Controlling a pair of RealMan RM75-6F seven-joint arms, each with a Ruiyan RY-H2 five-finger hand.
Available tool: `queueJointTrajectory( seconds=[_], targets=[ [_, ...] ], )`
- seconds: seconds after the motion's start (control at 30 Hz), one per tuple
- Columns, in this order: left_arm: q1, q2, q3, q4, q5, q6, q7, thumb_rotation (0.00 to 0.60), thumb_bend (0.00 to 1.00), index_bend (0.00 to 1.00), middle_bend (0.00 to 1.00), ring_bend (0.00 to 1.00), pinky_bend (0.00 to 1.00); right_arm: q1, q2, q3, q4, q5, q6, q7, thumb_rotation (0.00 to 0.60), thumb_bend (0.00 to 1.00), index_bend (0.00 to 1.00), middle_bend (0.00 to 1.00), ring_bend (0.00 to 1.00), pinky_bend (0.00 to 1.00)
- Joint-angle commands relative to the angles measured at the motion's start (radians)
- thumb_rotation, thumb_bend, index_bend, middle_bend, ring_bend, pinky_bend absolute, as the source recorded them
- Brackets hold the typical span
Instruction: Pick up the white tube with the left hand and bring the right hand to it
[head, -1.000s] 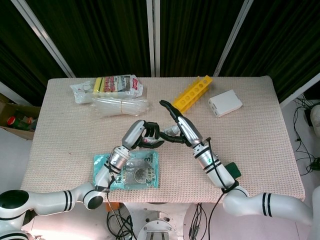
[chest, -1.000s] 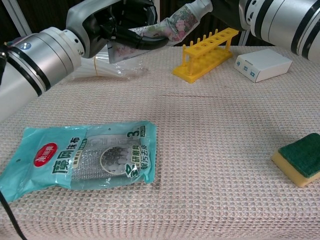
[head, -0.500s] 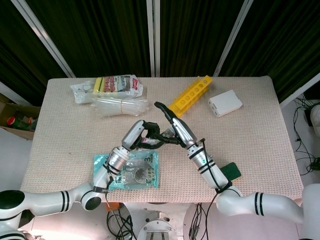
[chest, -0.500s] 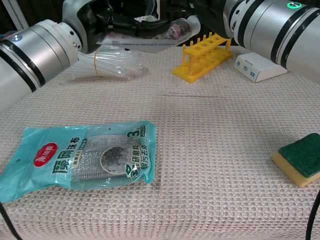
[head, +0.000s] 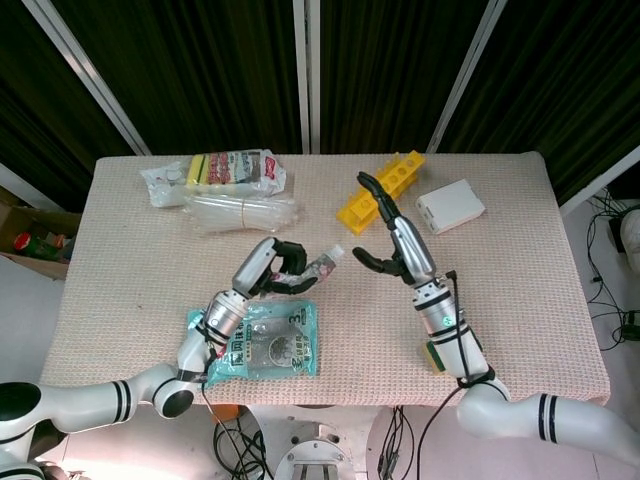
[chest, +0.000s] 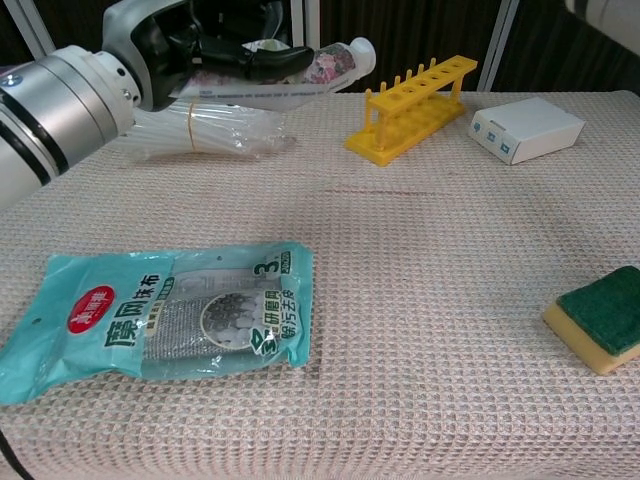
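The white tube (head: 322, 265) has a flowery print and a white cap, and it points right and slightly up. My left hand (head: 272, 268) grips its flat tail end above the table's middle. In the chest view the tube (chest: 325, 64) sticks out to the right of the left hand (chest: 205, 48), near the top edge. My right hand (head: 393, 240) hovers to the right of the cap with its fingers spread and nothing in them. A small gap separates it from the tube. The chest view does not plainly show the right hand.
A teal packet (head: 265, 340) lies under the left forearm. Behind the hands stand a yellow rack (head: 385, 185) and a white box (head: 450, 207). A clear plastic bag (head: 240, 212) and a sponge pack (head: 235, 170) lie at the back left. A green-yellow sponge (chest: 600, 330) sits near the front right.
The right hand has drawn back to the right, away from the tube's cap, and its fingers are still spread. The left hand, still holding the tube, shifted slightly left.
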Motion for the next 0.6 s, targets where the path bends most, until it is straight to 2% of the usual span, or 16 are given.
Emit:
queueJointTrajectory(
  seconds=[0.03,0.2,0.27,0.33,0.4,0.43,0.5,0.53,0.6],
  targets=[
    [0.004,0.006,0.016,0.057,-0.016,-0.022,0.034,0.6,0.42,0.78,0.88,0.74,0.82,-0.088,0.084,-0.013,-0.034,-0.045,0.069,0.055,0.122,0.0,0.0,0.0,0.0,0.0],
    [-0.008,-0.021,0.046,0.167,-0.026,-0.053,0.154,0.6,0.4,0.78,0.87,0.73,0.82,-0.174,0.14,-0.055,-0.018,-0.077,0.121,0.15,0.122,0.0,0.0,0.0,0.0,0.0],
    [-0.018,-0.016,0.072,0.192,-0.02,-0.095,0.184,0.6,0.37,0.75,0.83,0.69,0.78,-0.195,0.146,-0.07,0.003,-0.083,0.129,0.184,0.123,0.0,0.0,0.0,0.0,0.0],
    [-0.029,-0.002,0.099,0.205,0.001,-0.131,0.196,0.6,0.29,0.61,0.63,0.53,0.63,-0.205,0.149,-0.075,0.02,-0.08,0.128,0.21,0.123,0.0,0.0,0.0,0.0,0.0],
    [-0.037,0.011,0.122,0.222,0.019,-0.155,0.211,0.6,0.16,0.32,0.3,0.25,0.34,-0.214,0.152,-0.076,0.034,-0.079,0.13,0.231,0.123,0.0,0.0,0.0,0.0,0.0],
    [-0.035,0.01,0.125,0.235,0.018,-0.154,0.231,0.6,0.13,0.21,0.17,0.15,0.24,-0.218,0.153,-0.078,0.037,-0.081,0.132,0.237,0.123,0.0,0.0,0.0,0.0,0.0],
    [-0.02,-0.01,0.113,0.269,-0.004,-0.118,0.29,0.599,0.08,0.09,0.05,0.06,0.16,-0.225,0.158,-0.081,0.043,-0.087,0.136,0.242,0.122,0.0,0.0,0.0,0.0,0.0],
    [-0.007,-0.018,0.105,0.283,-0.017,-0.094,0.32,0.58,0.06,0.08,0.02,0.05,0.15,-0.231,0.162,-0.085,0.046,-0.091,0.139,0.238,0.122,0.0,0.0,0.0,0.0,0.0],
    [0.013,-0.017,0.096,0.292,-0.032,-0.057,0.365,0.481,0.03,0.07,0.0,0.03,0.14,-0.242,0.168,-0.094,0.053,-0.1,0.152,0.221,0.122,0.0,0.0,0.0,0.0,0.0]
  ],
)
